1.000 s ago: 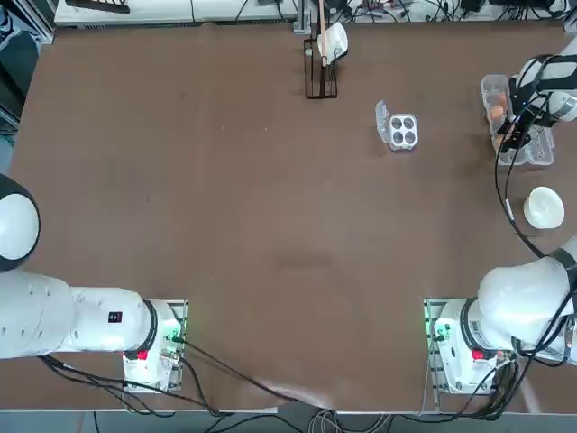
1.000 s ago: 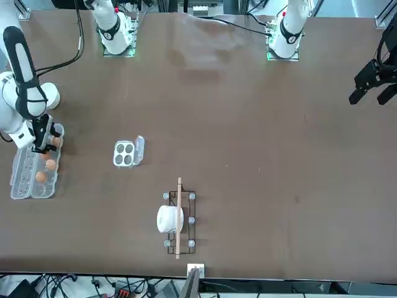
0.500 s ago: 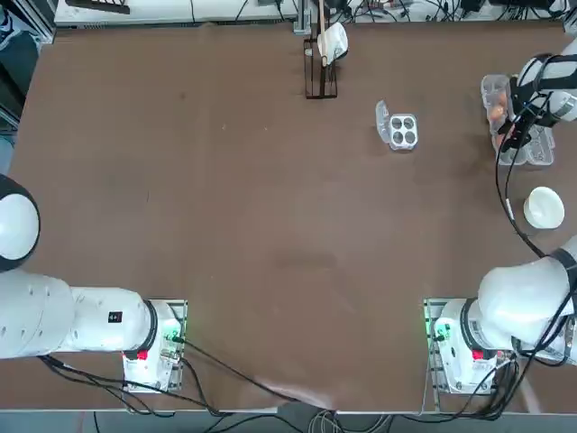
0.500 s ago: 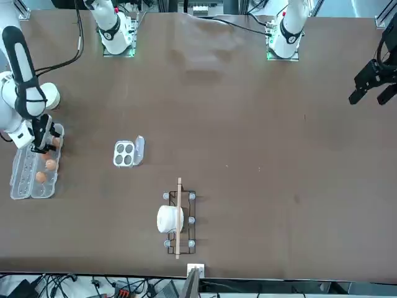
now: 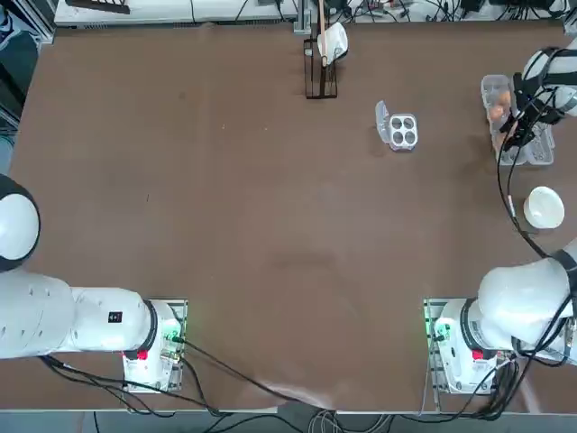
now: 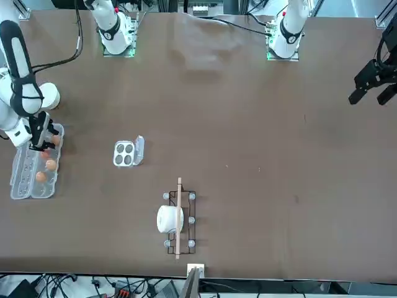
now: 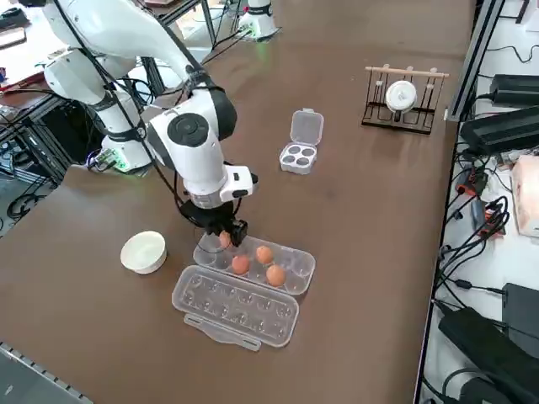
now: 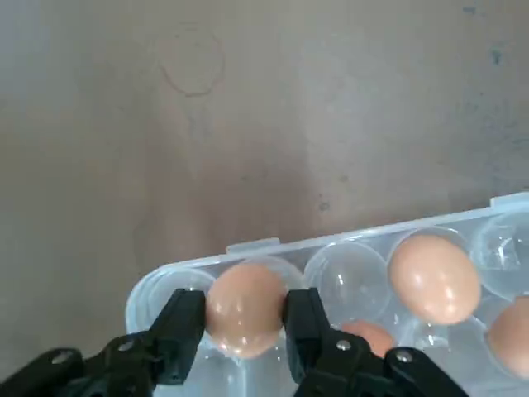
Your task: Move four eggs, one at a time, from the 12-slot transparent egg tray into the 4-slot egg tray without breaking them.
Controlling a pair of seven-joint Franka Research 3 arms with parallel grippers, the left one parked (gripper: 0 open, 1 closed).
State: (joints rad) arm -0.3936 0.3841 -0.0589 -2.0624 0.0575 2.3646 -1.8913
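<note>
The 12-slot transparent egg tray [image 7: 296,268] lies open at the table's right edge, its lid [image 7: 236,305] flat beside it. My right gripper [image 8: 245,321] is shut on one orange-brown egg [image 8: 245,308] above the tray's end cup, with the black fingers [image 8: 182,329] on both sides of it. Three more eggs [image 7: 264,253] sit in nearby cups. In the top view the gripper [image 5: 510,135] hangs over the tray [image 5: 539,149]. The 4-slot egg tray [image 5: 402,131] stands to the left with its cups bare and its flap open.
A white bowl [image 5: 544,207] sits on the robot's side of the long tray. A wire rack [image 5: 322,63] with a wooden stick and a white cup stands at the far edge. Brown tabletop stretches between the two trays.
The right wrist has shifted slightly over the long tray, and the fingers have drawn in a little on the end egg. Nothing else moved.
</note>
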